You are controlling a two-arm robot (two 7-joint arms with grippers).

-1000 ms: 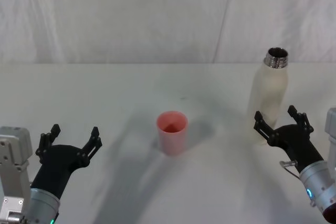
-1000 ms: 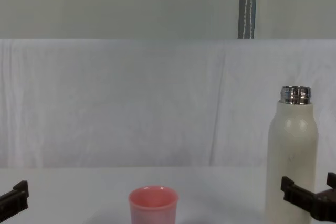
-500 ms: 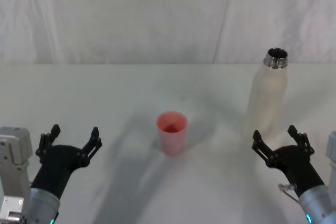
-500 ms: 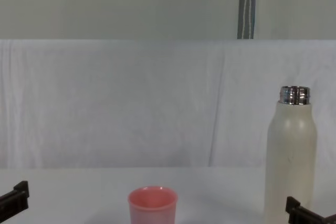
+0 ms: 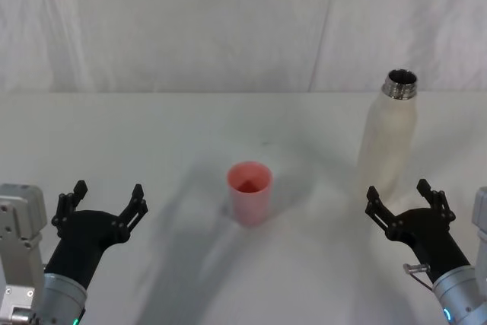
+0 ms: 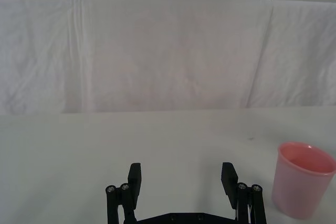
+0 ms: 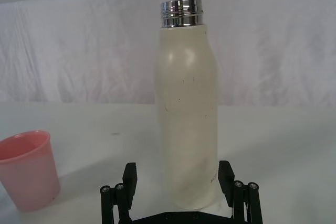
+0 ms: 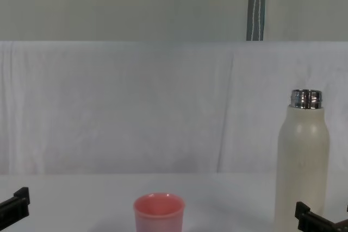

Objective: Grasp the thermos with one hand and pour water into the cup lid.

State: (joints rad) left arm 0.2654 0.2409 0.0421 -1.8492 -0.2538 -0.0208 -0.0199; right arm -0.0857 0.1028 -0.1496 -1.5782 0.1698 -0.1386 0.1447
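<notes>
White table [image 5: 152,135] — thermos [image 5: 388,138] upright right, cup lid [image 5: 249,192] centre; right gripper [image 5: 409,202], left gripper [image 5: 103,203] jaws apart.

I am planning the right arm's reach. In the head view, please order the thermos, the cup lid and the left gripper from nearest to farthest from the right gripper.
1. The thermos, standing just beyond the open right gripper.
2. The cup lid, mid-table toward the robot's left.
3. The left gripper, open at the far left.
</notes>
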